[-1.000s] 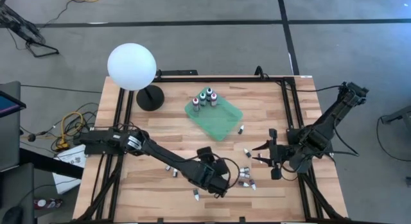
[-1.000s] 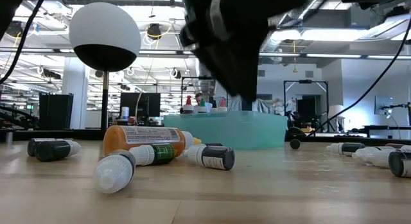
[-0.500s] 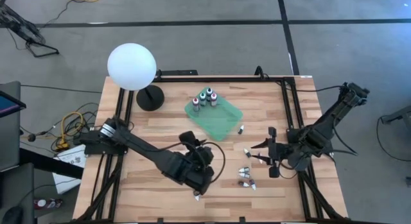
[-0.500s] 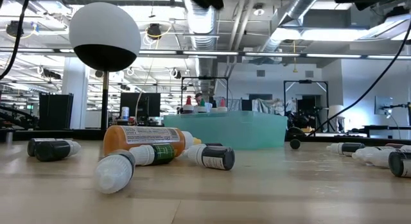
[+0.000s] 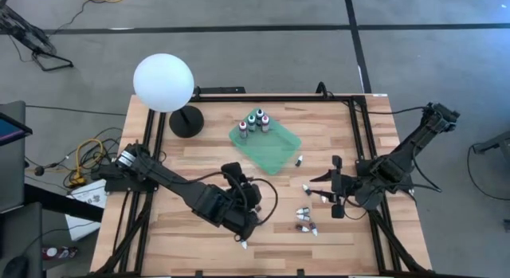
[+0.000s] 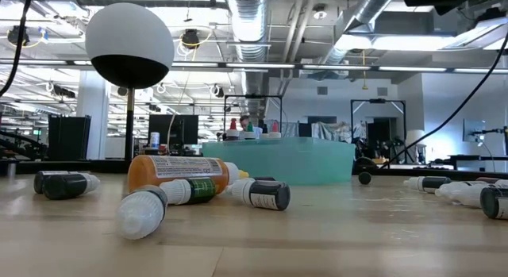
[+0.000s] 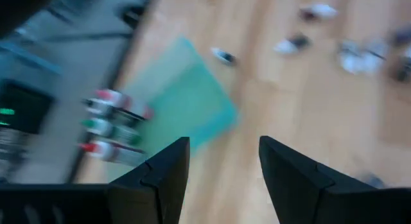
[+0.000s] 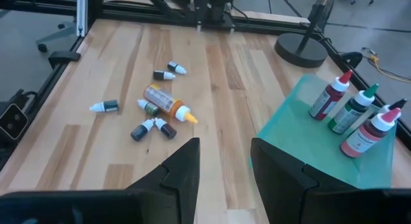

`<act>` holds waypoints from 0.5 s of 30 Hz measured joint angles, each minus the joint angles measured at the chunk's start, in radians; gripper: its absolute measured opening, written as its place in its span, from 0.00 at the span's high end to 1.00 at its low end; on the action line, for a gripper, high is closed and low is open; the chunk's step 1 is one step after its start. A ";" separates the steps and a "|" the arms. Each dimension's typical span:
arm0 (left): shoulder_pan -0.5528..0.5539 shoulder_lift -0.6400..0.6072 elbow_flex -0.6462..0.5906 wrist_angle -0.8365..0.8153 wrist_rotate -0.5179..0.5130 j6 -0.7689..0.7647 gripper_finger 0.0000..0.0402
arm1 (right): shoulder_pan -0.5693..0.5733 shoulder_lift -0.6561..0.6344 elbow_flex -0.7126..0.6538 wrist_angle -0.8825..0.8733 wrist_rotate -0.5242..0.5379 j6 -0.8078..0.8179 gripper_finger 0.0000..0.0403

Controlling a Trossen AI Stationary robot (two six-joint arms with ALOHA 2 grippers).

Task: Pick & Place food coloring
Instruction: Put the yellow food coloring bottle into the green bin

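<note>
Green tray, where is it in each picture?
High view: the tray is mid-table, toward the back edge.
Low view: middle of the picture, far back.
Left wrist view: in view, blurred.
Right wrist view: in view, on the wood.
Shared landmark: the upright bottles standing in its corner.

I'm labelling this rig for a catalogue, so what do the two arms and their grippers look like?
Both arms are dark, jointed and slender, with black cables looping along them. The left gripper and right gripper each end in two matte black, wedge-shaped fingers. No markings are visible.
</note>
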 joint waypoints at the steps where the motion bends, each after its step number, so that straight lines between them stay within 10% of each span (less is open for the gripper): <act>1: 0.005 0.000 0.000 0.006 0.057 0.011 0.55 | 0.000 0.000 0.000 0.000 0.000 0.000 0.67; 15: 0.152 -0.024 -0.168 0.259 0.501 0.128 0.55 | 0.004 0.000 0.000 -0.002 -0.001 0.001 0.67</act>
